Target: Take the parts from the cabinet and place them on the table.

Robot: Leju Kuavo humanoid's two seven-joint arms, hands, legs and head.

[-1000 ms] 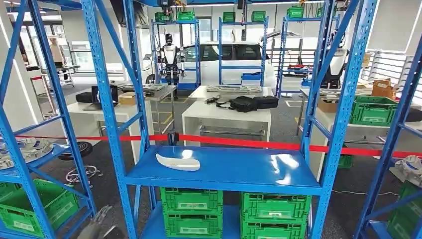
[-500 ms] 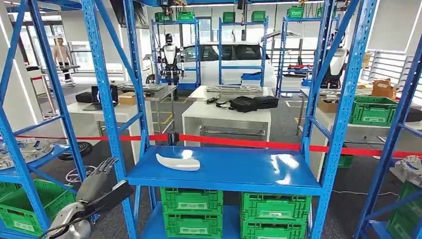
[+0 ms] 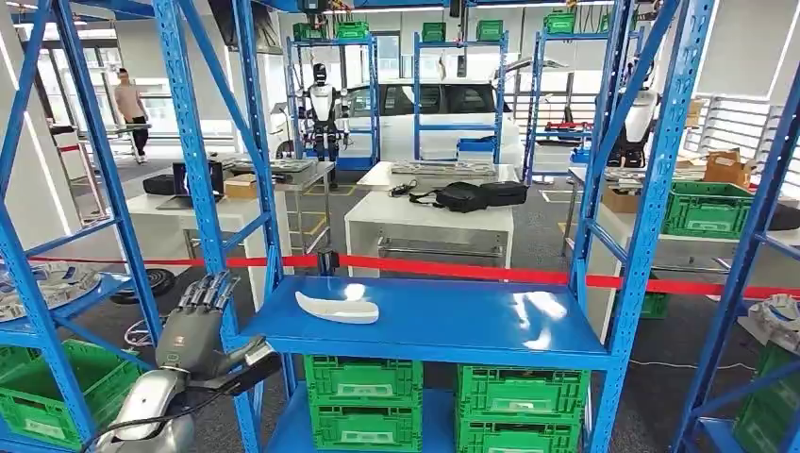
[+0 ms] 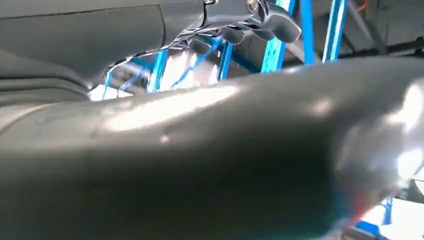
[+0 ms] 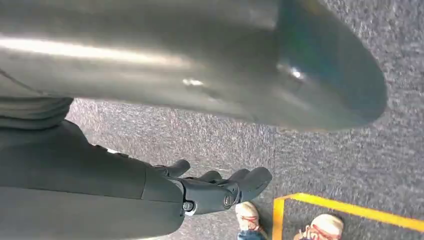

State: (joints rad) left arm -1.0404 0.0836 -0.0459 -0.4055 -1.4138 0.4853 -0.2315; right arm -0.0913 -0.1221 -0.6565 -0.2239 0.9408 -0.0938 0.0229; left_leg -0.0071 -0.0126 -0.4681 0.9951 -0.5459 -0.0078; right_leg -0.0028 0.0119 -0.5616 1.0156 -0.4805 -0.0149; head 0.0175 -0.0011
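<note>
A white curved part [image 3: 337, 308] lies on the left half of the blue cabinet shelf [image 3: 453, 330] in the head view. My left hand [image 3: 200, 326] is raised at the lower left, outside the cabinet's front-left upright [image 3: 209, 236]. Its fingers are stretched upward, its thumb sticks out toward the shelf edge, and it holds nothing. It is a short way left of the part and slightly lower. In the left wrist view the thick thumb [image 4: 225, 150] crosses the picture, with the dark fingers [image 4: 250, 22] against blue rack bars. My right hand [image 5: 220, 189] hangs over grey carpet, its fingers loosely extended and empty.
Green crates [image 3: 363, 396] sit under the shelf. A red tape [image 3: 472, 271] runs behind it. Neighbouring racks hold silvery parts at the left [image 3: 47, 283] and right [image 3: 778, 316]. White tables [image 3: 429, 222] stand beyond. A person's shoes [image 5: 320, 227] stand by a yellow floor line [image 5: 350, 210].
My left arm has risen from the bottom-left corner, and its hand now stands higher and closer to the shelf's left upright. A person in the far background has walked right.
</note>
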